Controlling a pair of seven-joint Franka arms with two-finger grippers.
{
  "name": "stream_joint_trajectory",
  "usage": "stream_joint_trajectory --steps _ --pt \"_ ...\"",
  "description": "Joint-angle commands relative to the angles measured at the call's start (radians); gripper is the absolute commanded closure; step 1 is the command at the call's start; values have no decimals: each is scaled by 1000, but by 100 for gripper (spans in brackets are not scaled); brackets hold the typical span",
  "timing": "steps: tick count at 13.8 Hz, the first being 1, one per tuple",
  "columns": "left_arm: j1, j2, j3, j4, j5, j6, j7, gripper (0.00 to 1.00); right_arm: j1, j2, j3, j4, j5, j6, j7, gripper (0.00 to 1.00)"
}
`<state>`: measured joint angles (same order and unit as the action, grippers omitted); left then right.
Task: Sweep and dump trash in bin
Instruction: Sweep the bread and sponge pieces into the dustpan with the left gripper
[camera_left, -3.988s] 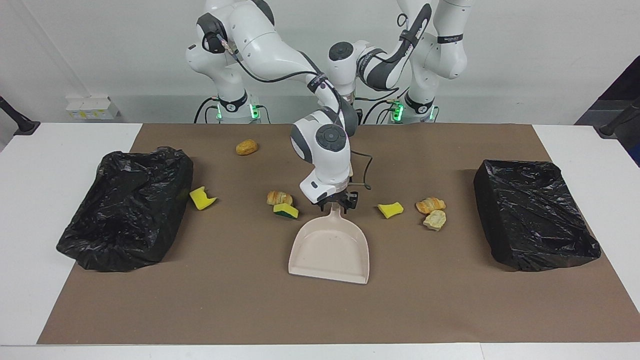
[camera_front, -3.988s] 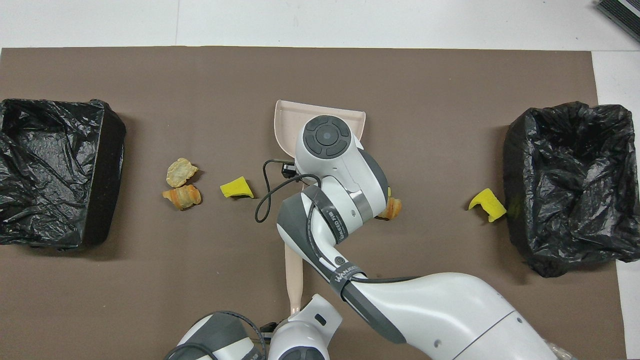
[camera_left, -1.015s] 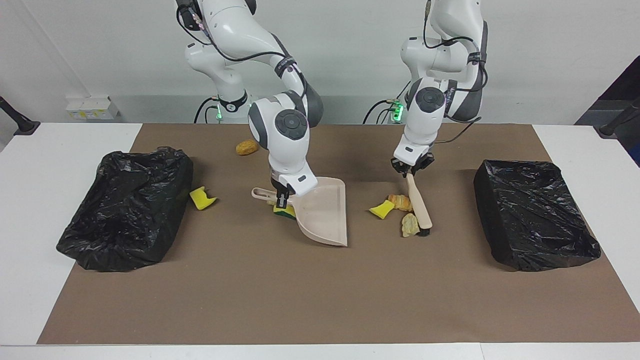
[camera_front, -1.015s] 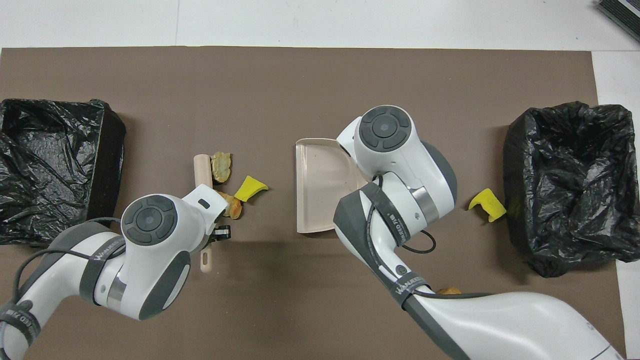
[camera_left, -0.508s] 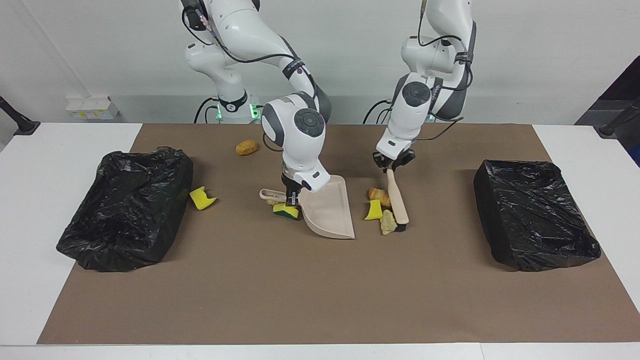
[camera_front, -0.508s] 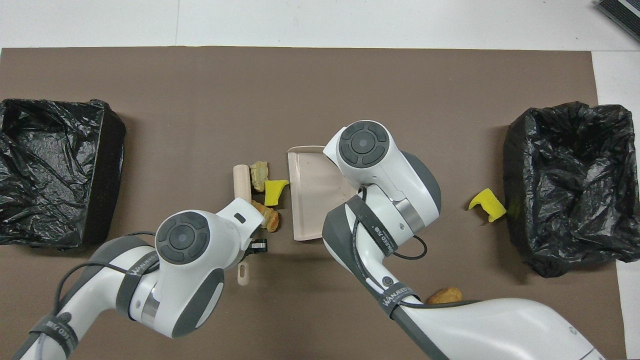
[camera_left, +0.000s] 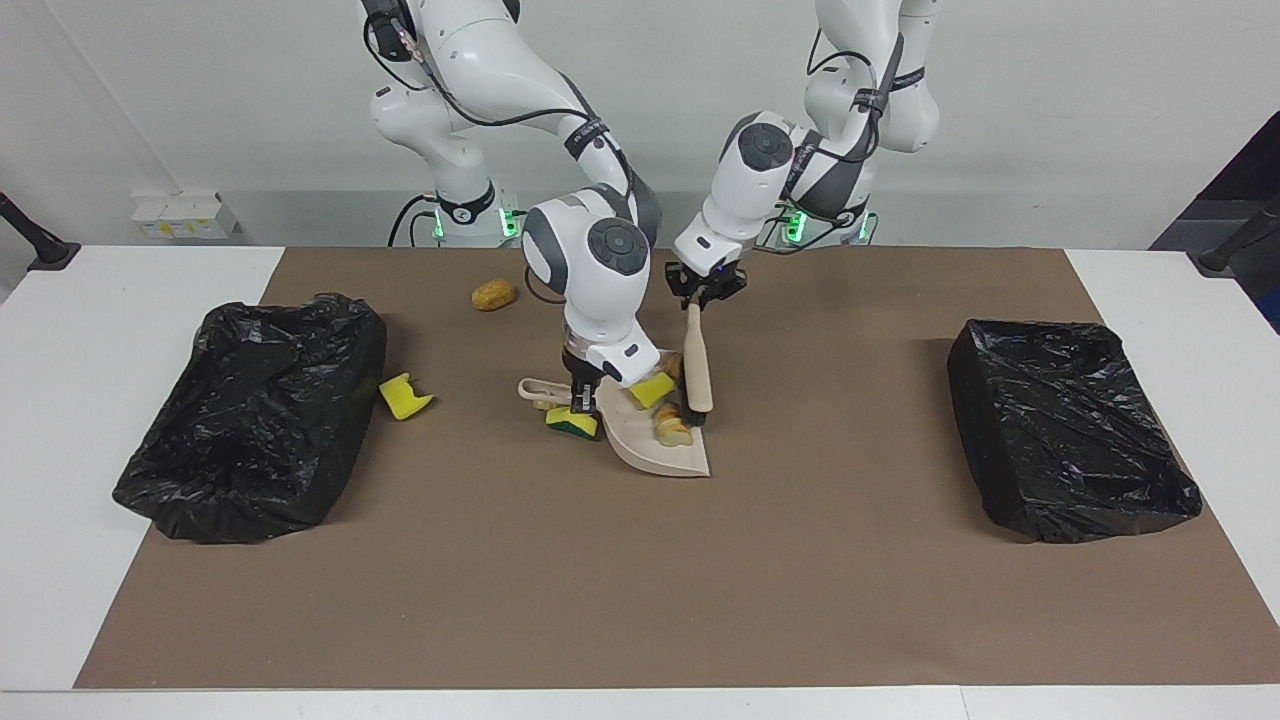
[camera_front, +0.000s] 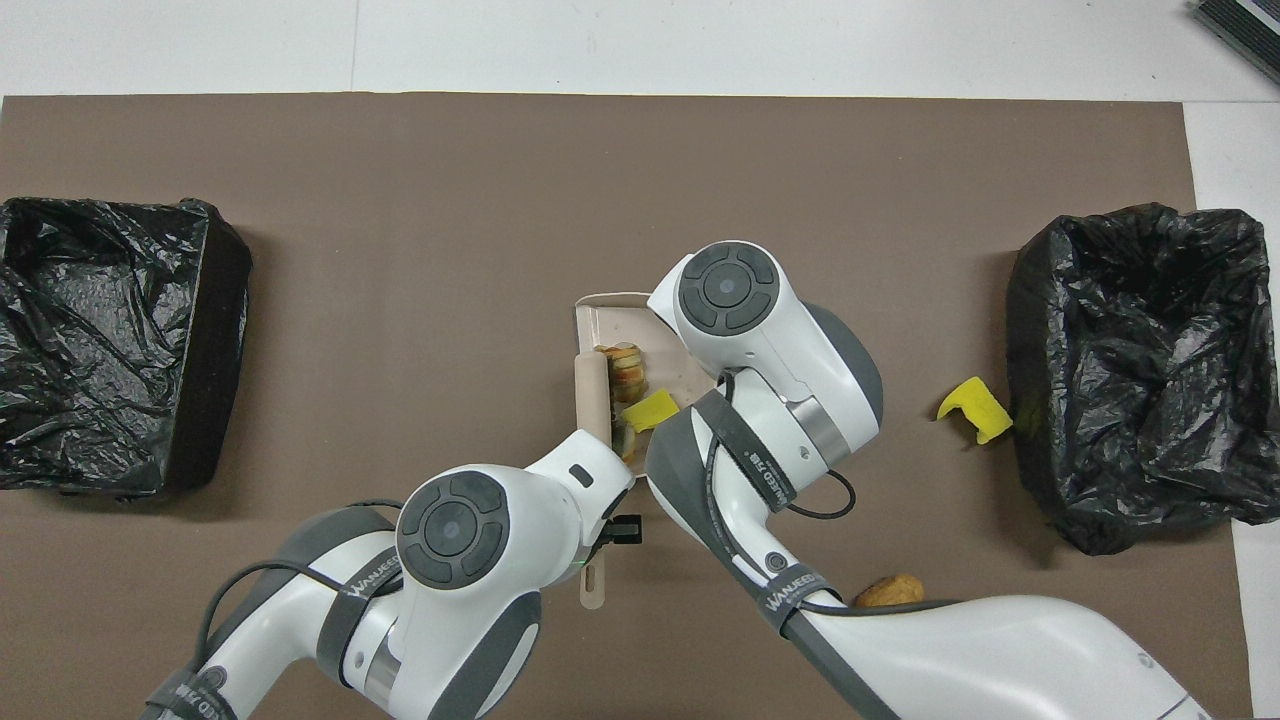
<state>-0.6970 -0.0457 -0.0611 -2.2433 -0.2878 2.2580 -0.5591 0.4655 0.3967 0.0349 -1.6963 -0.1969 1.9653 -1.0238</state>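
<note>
My right gripper (camera_left: 582, 397) is shut on the handle of the beige dustpan (camera_left: 655, 445), which is tilted with its lip on the brown mat. My left gripper (camera_left: 703, 292) is shut on the beige brush (camera_left: 697, 370), whose black bristles stand inside the pan's mouth. Trash lies in the pan: a yellow sponge piece (camera_left: 650, 390) and pastry pieces (camera_left: 672, 430). From overhead the brush (camera_front: 592, 385) lies along the dustpan (camera_front: 610, 315) beside the sponge piece (camera_front: 650, 410). A green-backed sponge (camera_left: 572, 422) lies on the mat under the pan's handle.
Two black-lined bins stand at the mat's ends, one (camera_left: 255, 415) at the right arm's end and one (camera_left: 1070, 430) at the left arm's. A yellow sponge scrap (camera_left: 404, 397) lies beside the first. A bread roll (camera_left: 493, 294) sits nearer to the robots.
The left gripper has swept the brush toward the right arm's end, pushing the sponge piece and pastry pieces into the dustpan. The dustpan has barely moved.
</note>
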Motion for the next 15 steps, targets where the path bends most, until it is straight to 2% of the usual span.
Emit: stream_joint_trajectory --steps 1,5,9,11,13,15 --pt "-18 49 6 98 -11 -27 -91 100 -8 -7 6 -16 -21 21 -21 100" --pt "49 14 15 122 5 -116 -111 100 -8 -7 6 -16 -21 20 -21 100" --pt "94 -13 12 134 123 -201 -225 100 -8 -7 6 -16 -21 20 -21 100" --pt "87 -42 10 111 144 -268 -257 100 -8 -6 6 -16 -21 20 -21 100" --pt "74 -92 3 39 144 -264 -289 100 -8 -7 6 -16 -21 20 -21 100" --pt "10 -128 -3 -39 144 -252 -332 100 -8 -7 6 -16 -21 20 -21 100"
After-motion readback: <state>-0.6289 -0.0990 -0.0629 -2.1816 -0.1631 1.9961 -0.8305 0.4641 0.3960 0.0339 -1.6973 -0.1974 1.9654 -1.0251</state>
